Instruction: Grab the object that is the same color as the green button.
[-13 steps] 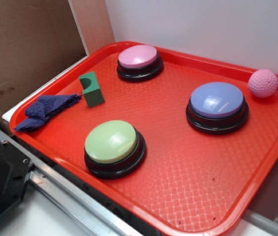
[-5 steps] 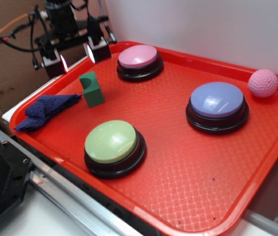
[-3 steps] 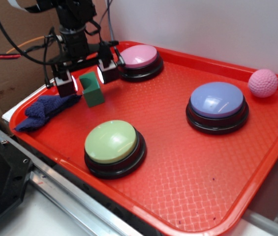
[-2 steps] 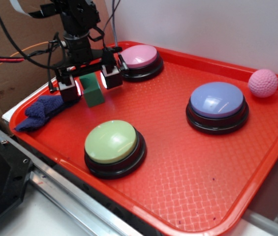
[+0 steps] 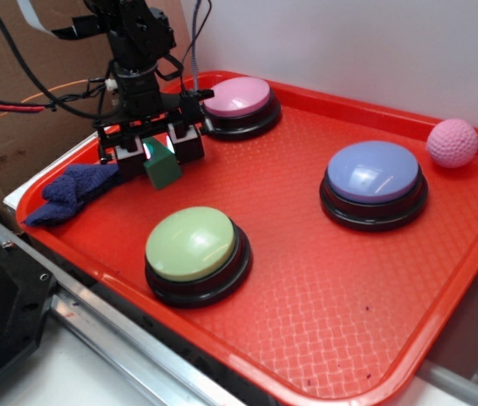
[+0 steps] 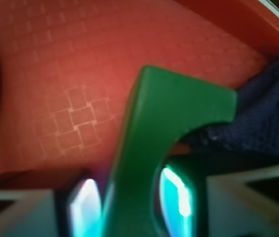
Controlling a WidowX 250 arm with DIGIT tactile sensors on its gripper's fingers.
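Green block [image 6: 164, 143] fills our wrist view, notch visible; outside, our gripper [image 5: 161, 149] straddles it. We have descended, fingers now grasping it.

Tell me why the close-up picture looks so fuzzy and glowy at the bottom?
In the wrist view the green block sits very close to the lens, so it is blurred, and bright teal glare shines beside it off the tool's fingers. In the exterior view everything is sharp, with soft window-like reflections on the blue button.
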